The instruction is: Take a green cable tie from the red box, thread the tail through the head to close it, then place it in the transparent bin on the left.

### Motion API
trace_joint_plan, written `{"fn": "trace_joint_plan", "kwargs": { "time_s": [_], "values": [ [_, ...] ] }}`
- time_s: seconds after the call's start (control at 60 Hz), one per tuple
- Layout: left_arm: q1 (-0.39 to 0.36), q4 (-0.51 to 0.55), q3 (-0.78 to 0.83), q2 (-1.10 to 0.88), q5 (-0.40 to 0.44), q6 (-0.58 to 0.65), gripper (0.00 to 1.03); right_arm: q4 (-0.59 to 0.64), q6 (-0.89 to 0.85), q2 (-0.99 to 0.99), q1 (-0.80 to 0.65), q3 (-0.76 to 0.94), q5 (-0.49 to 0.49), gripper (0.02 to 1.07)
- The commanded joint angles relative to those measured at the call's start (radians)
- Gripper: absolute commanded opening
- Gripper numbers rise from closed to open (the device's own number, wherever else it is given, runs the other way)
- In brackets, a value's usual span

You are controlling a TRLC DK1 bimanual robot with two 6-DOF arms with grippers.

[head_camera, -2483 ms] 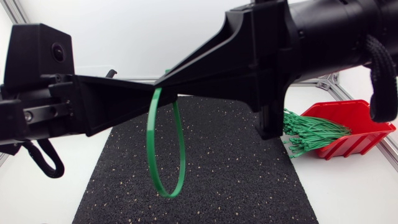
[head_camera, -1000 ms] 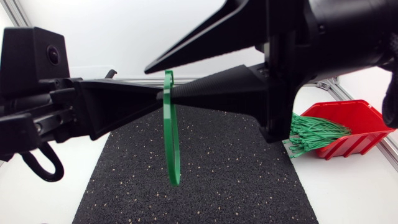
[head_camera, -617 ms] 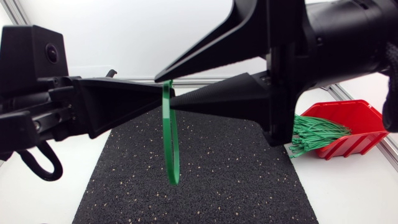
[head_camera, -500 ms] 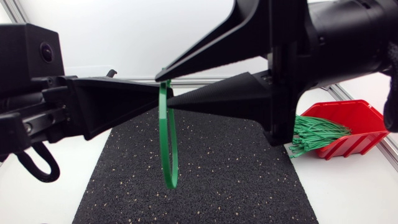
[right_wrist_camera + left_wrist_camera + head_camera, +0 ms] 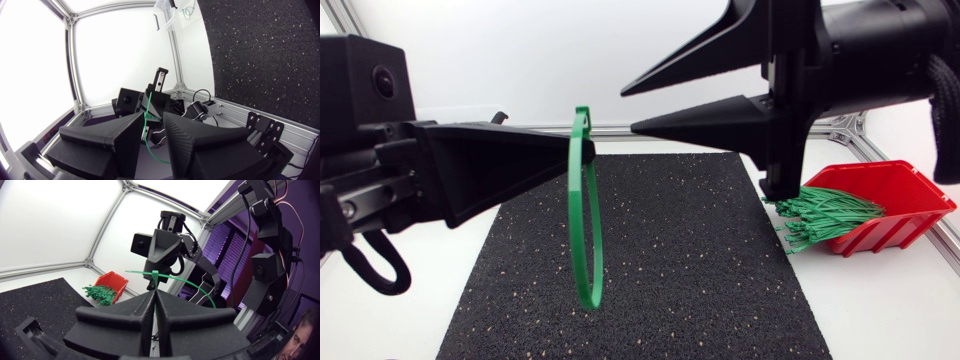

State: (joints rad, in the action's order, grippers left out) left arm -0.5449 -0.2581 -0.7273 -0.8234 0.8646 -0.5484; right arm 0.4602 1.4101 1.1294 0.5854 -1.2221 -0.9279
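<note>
Over counter [image 5: 880,300] middle: looped tie [image 5: 590,240] hangs from left gripper [image 5: 582,158], clamped on it. Right gripper [image 5: 628,112] just let go, spread wide, backed toward right edge. Threading looks done; drop-off next.

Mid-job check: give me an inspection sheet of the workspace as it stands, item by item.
Surface: black speckled mat on a white table, bare under the arms.
Job's things: one green cable tie closed into a loop, tail poking out past its head, hanging above the mat. Red box at the right, spare ties spilling from its front. What looks like the transparent bin beyond the mat's corner, too small to judge.
Clutter: nothing seen.
Grippers: left gripper shut on the loop near its top; right gripper open, apart from the tie.
Cables: black cable loop under the left arm; black strap on the right arm.
Surroundings: nothing seen reaching over the table.
</note>
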Motion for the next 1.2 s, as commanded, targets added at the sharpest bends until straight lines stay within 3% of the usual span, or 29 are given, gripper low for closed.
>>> {"fn": "trace_joint_plan", "kwargs": {
  "time_s": [0.0, 0.9, 1.017, 1.183],
  "values": [
    [-0.009, 0.000, -0.024, 0.015, 0.002, 0.011, 0.03, -0.003, -0.008, 0.046, -0.015, -0.019, -0.015, 0.36],
    [-0.027, 0.000, -0.031, -0.028, 0.001, 0.044, 0.03, -0.005, -0.002, 0.078, 0.083, -0.051, 0.000, 0.35],
    [-0.029, 0.002, -0.029, -0.028, 0.001, 0.044, 0.03, -0.011, -0.002, 0.089, 0.076, -0.051, 0.011, 0.21],
    [-0.030, 0.002, -0.029, -0.026, -0.001, 0.044, 0.03, -0.015, -0.002, 0.093, 0.065, -0.050, 0.012, 0.18]
  ]
}}
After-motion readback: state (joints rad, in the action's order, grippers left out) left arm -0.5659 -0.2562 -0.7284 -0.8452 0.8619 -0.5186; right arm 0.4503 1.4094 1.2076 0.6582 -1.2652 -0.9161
